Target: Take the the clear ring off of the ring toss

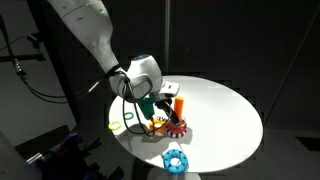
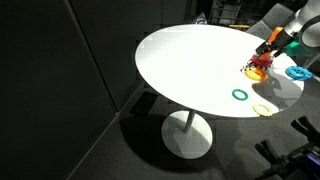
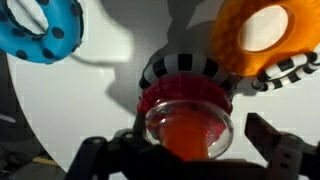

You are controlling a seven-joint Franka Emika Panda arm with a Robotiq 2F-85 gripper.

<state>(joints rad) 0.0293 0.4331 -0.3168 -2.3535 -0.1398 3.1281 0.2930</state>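
In the wrist view the ring toss has an orange peg (image 3: pixel 188 140) on a round red toothed base (image 3: pixel 185 97). The clear ring (image 3: pixel 222 125) sits around the peg, above the base. My gripper (image 3: pixel 185 152) is open, one finger on each side of the clear ring; a gap shows at the right finger. A black-and-white striped ring (image 3: pixel 180 68) lies under the base. In both exterior views the gripper (image 1: pixel 160 110) (image 2: pixel 272 47) hangs just over the ring toss (image 1: pixel 173 127) (image 2: pixel 257 69).
A blue toothed ring (image 1: pixel 175 158) (image 2: pixel 297 72) (image 3: pixel 40 28) lies close by on the round white table (image 1: pixel 225 115) (image 2: pixel 190 60). An orange ring (image 3: pixel 265 35) lies beside the base. A green ring (image 2: pixel 240 95) and a yellow ring (image 2: pixel 263 109) lie near the table edge.
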